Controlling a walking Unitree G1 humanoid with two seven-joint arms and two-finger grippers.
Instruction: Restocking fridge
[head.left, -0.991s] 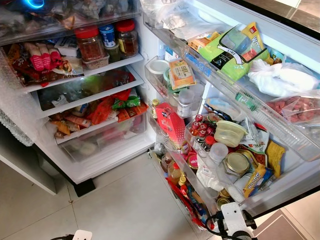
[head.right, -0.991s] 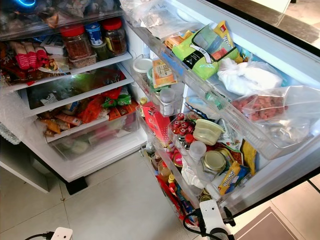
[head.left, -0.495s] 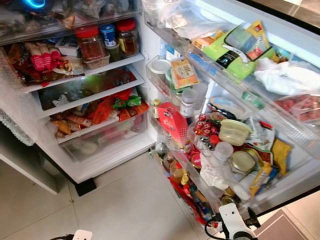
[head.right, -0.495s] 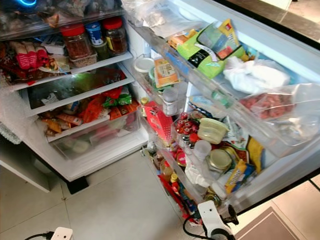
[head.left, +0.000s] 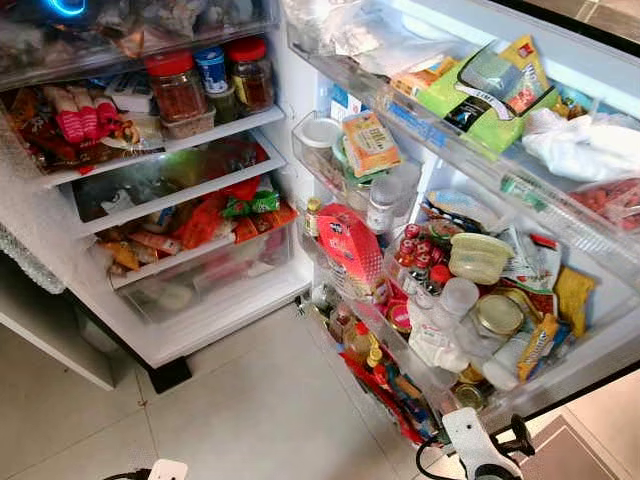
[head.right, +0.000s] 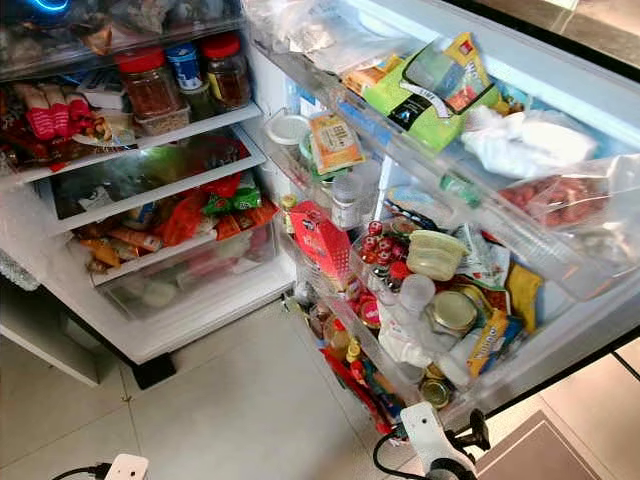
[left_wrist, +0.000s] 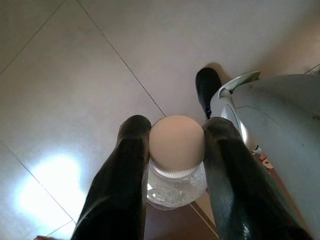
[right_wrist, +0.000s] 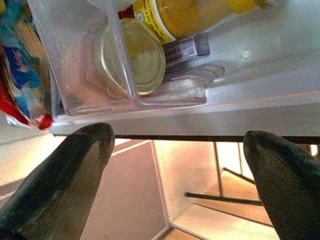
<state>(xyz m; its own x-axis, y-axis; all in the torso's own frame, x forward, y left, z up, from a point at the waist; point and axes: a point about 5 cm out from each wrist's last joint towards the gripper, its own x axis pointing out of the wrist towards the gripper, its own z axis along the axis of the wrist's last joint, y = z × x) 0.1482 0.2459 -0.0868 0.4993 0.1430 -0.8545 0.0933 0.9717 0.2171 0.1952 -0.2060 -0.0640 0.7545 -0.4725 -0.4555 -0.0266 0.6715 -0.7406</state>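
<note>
scene: an open fridge (head.left: 215, 320) seen from above, its shelves at the upper left of the frame and its open door (head.left: 600, 360) running from top centre to lower right; pale tiled floor (head.left: 240, 420) at the bottom.
left gripper (left_wrist: 172, 150): its two black fingers (left_wrist: 122, 185) are clamped on a small clear bottle (left_wrist: 176, 172), one finger on each side just under the cap.
bottle: it has a round beige cap (left_wrist: 177, 138) above a ribbed neck ring. in the left wrist view the cap faces the camera, so the bottle's long axis runs roughly along the fingers, body end away from the lens. it is held over the tiled floor, near a rounded grey robot part (left_wrist: 275, 130).
right gripper (right_wrist: 180, 155): its fingers (right_wrist: 65, 170) are spread wide apart and hold nothing. it sits just below the bottom edge of the fridge door, pointing slantwise down at the door's edge.
door bin contents: a jar with a gold lid (right_wrist: 132, 62) lies behind the clear wall.
right arm: its white wrist part (head.left: 470, 445) shows at the lower right of the left eye view, below the door.
fridge shelves: red-lidded jars (head.left: 178, 85) on the upper shelf, packets (head.left: 200, 220) below them.
door racks: a red carton (head.left: 348, 245), a pale lidded tub (head.left: 480, 257), green packets (head.left: 470, 95).
</note>
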